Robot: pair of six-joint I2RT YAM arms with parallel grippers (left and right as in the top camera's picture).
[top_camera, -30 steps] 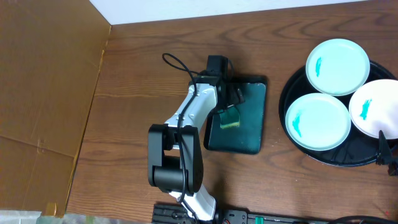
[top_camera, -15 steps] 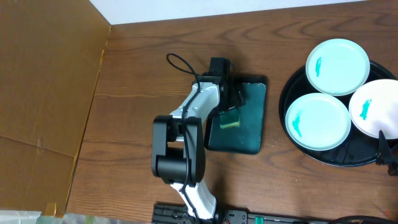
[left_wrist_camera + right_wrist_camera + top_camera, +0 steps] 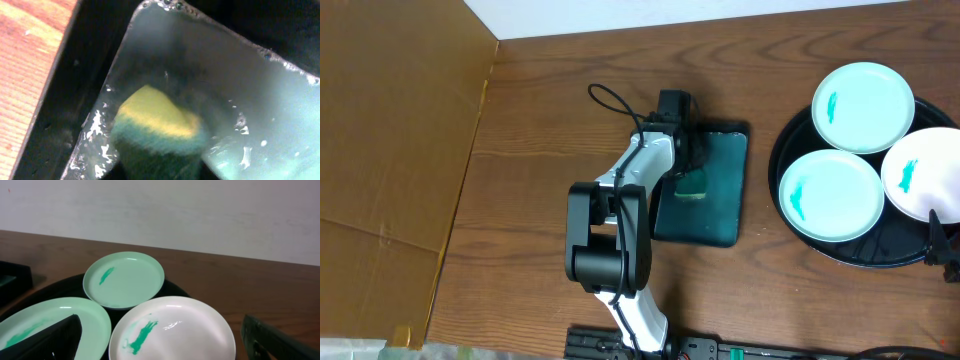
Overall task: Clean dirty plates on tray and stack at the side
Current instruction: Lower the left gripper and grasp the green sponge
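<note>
Plates (image 3: 830, 195), three, lie smeared on the black tray (image 3: 795, 135); likely stiff, light, slippery, breakable, best taken at the rim. Left jaws pinch the sponge (image 3: 155, 125); right jaws gape empty.

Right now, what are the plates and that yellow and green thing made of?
The plates look like smooth glazed ceramic or hard plastic: glossy and pale, with light glinting off one in the right wrist view. The sponge looks like soft foam, yellow over a rougher green scrubbing layer, with droplets around it.
</note>
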